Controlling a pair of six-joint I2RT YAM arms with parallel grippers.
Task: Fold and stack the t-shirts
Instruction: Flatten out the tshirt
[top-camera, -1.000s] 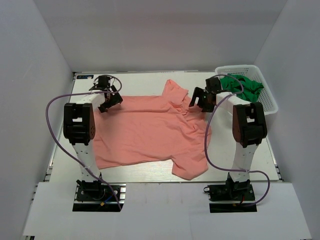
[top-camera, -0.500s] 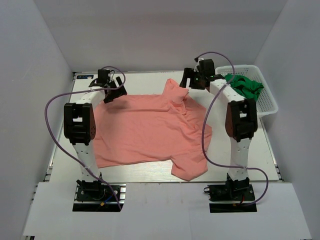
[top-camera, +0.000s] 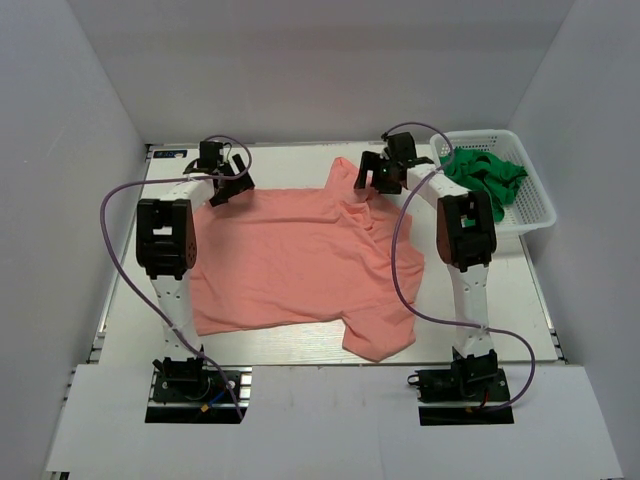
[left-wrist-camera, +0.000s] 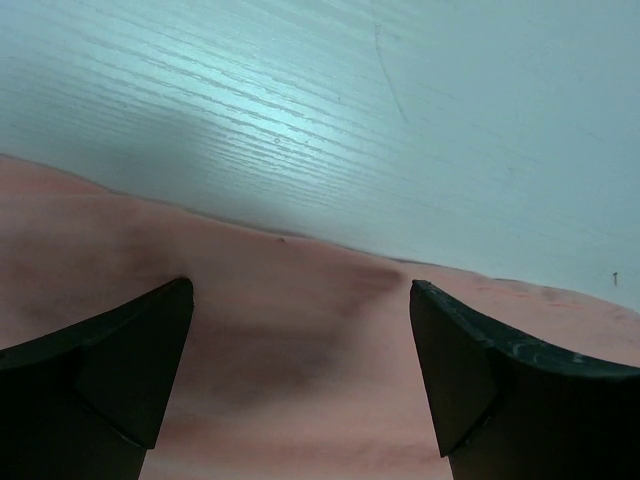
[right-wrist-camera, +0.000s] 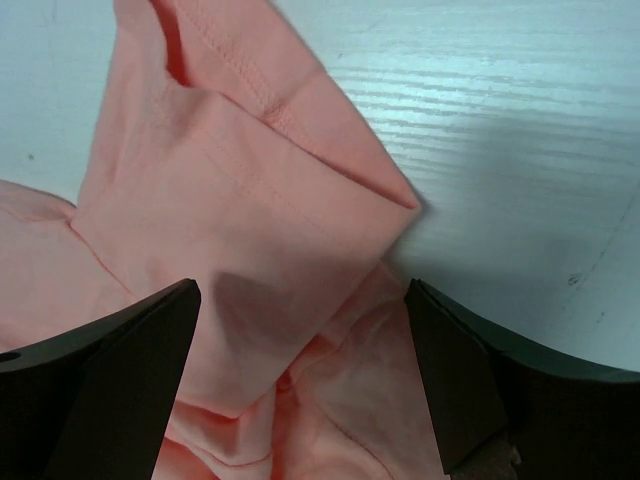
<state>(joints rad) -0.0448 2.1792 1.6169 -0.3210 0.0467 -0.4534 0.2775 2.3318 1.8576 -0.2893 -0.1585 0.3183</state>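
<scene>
Question one: how did the left pincer (left-wrist-camera: 300, 330) stand?

Spread wide, pinching nothing. It hung low over the far edge of the salmon-pink shirt (top-camera: 300, 260). Cloth lay beneath and between its fingers, bare table (left-wrist-camera: 400, 90) just ahead of them.

And the right pincer (right-wrist-camera: 300, 330)?

It was spread and empty too, over the doubled-back sleeve (right-wrist-camera: 250, 230), which lay between and ahead of its fingers. The green garment (top-camera: 485, 175) sat in the basket (top-camera: 540, 210), off to that pincer's outer side.

How should the grasp have gone?

My judgement was to lower both until one finger slid under the edge. Each should have nipped close to that edge, and both should have risen together so the fold ran straight. At the sleeve, the right pincer needed to catch the shoulder cloth as well as the loose flap.

Any writing?

None could be read on the shirt, basket or table.
</scene>
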